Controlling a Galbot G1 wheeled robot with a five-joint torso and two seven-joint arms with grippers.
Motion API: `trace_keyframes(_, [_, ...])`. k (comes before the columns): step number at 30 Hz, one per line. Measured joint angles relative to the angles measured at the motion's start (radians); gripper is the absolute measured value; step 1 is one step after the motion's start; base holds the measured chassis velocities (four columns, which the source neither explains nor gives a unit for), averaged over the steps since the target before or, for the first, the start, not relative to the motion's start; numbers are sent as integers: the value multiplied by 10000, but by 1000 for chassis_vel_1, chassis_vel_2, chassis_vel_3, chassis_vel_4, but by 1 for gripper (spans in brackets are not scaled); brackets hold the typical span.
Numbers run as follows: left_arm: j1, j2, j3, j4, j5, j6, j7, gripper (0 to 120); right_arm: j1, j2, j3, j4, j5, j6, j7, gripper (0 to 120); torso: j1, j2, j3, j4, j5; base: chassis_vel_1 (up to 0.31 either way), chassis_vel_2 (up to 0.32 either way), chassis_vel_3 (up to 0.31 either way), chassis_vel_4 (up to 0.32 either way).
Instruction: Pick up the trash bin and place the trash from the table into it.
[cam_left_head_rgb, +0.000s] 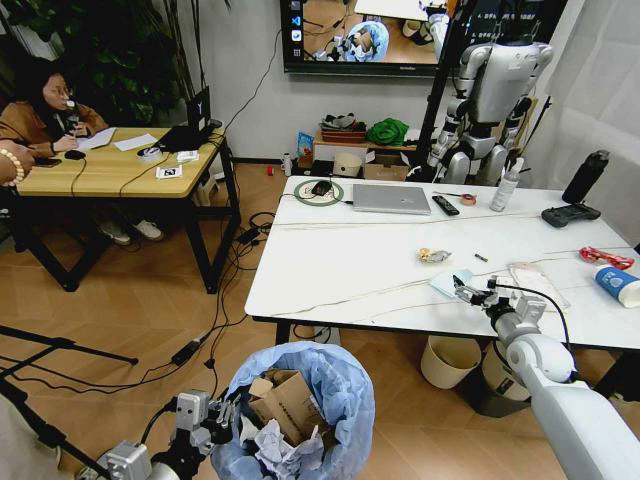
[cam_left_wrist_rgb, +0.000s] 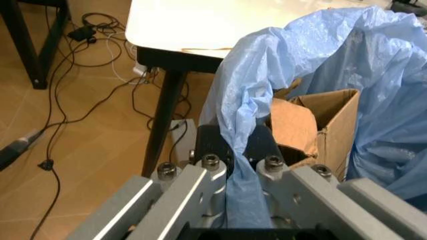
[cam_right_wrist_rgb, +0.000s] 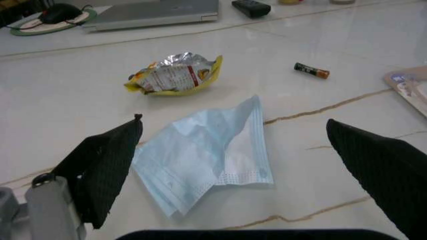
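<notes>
My left gripper (cam_left_wrist_rgb: 243, 165) is clamped on the blue liner of the trash bin (cam_left_head_rgb: 300, 410), held low in front of the table (cam_left_head_rgb: 330, 270), with a brown cardboard box (cam_left_wrist_rgb: 313, 125) inside. My right gripper (cam_right_wrist_rgb: 233, 165) hangs spread wide over a face mask (cam_right_wrist_rgb: 207, 150), a crumpled snack wrapper (cam_right_wrist_rgb: 175, 74) just beyond it.

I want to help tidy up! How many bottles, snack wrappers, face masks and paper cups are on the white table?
Bottles: 2, the white spray bottle and the black bottle
Snack wrappers: 2, the yellow wrapper and the red wrapper
Face masks: 1, the face mask
Paper cups: 1, the paper cup
Total: 6
</notes>
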Motion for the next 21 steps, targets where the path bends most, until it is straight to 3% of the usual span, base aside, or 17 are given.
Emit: trace_keyframes(21, [3, -114, -46, 35, -12, -9, 0, 0, 904, 208, -637, -1251, -208, 64, -30, 100, 0, 0, 0, -1, 0, 0, 0, 0, 0])
